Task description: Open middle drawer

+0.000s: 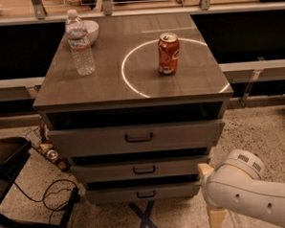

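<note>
Can [168, 53] and bottle [79, 42] are standing on the cabinet top [107, 77]. Gripper [216, 216] is hanging low right over speckled floor [258, 134], wide open.

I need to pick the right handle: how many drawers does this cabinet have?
3, stacked: the top drawer, the middle drawer beneath it, and the bottom drawer lowest. None seems hidden. The gripper is low, right of them.

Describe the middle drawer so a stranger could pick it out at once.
Find the grey cabinet topped by a water bottle and a red can, with the gripper low beside its right corner. Of three stacked drawers, the middle drawer is the shallow one, under the taller top drawer and above the narrower bottom drawer.
</note>
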Controlling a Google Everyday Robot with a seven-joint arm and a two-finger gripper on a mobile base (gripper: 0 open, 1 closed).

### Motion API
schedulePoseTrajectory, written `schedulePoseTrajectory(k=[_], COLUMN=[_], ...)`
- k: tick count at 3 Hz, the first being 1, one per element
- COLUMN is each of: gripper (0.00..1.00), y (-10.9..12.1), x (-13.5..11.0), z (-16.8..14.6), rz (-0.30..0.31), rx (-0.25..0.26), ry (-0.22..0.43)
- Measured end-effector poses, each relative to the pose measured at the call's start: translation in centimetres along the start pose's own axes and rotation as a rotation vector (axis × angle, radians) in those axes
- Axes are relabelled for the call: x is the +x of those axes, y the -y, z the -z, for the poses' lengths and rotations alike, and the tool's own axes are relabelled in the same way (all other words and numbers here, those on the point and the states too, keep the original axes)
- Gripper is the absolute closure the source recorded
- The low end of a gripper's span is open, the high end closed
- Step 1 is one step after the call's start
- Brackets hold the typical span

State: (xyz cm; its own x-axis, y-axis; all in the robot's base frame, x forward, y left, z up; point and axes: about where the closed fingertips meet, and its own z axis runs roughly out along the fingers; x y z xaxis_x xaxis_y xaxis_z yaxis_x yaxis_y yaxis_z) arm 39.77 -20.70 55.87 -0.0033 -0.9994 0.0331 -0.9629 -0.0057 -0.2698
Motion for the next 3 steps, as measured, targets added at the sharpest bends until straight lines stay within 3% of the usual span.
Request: schedulePoseTrajectory(k=[2,3], gripper=[0.0,0.0], y=[0.0,0.1], x=[-0.9,-4.0], z=[-1.5,-5.7], rz=[0.003,0.048], rx=[-0.014,-0.036], ry=[-0.019,-0.023])
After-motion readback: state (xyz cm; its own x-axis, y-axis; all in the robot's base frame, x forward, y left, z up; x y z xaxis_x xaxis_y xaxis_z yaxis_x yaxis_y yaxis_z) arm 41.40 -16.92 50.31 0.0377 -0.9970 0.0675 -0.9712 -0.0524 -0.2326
